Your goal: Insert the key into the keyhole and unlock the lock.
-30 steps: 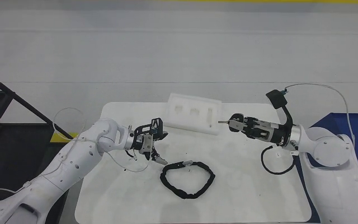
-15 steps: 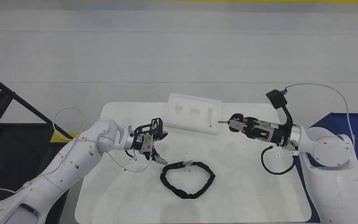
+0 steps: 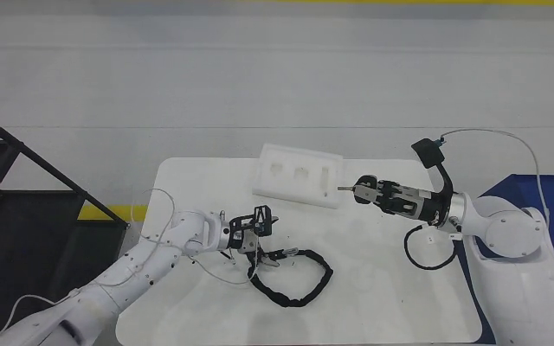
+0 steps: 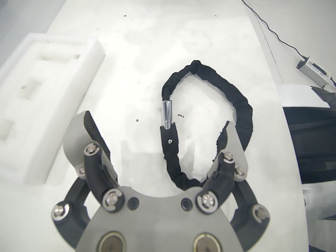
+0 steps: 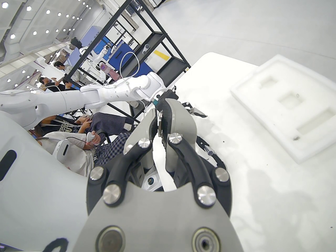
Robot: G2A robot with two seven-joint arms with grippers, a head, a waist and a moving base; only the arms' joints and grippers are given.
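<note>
A black fabric-covered chain lock (image 3: 299,278) lies looped on the white table (image 3: 389,285). Its black lock body (image 4: 170,142) with a silver cylinder (image 4: 167,114) lies just ahead of and below the fingers of my open left gripper (image 4: 157,128), which hangs low near that end (image 3: 260,253). The fingers are still short of the lock body, not touching it. My right gripper (image 3: 362,189) is held above the table's right half, shut on the small key (image 3: 345,186), whose metal tip pokes out toward the left. In the right wrist view the fingers (image 5: 168,121) are pressed together.
A white foam tray (image 3: 299,171) with several recesses lies at the back of the table, between the arms (image 4: 39,93) (image 5: 288,103). A black cable (image 3: 424,251) loops beside the right arm. A black rack (image 3: 35,164) stands off the table's left.
My left arm has swung right and down from the table's left part to the chain lock, its open fingers now near the lock body. The right arm with the key has not moved.
</note>
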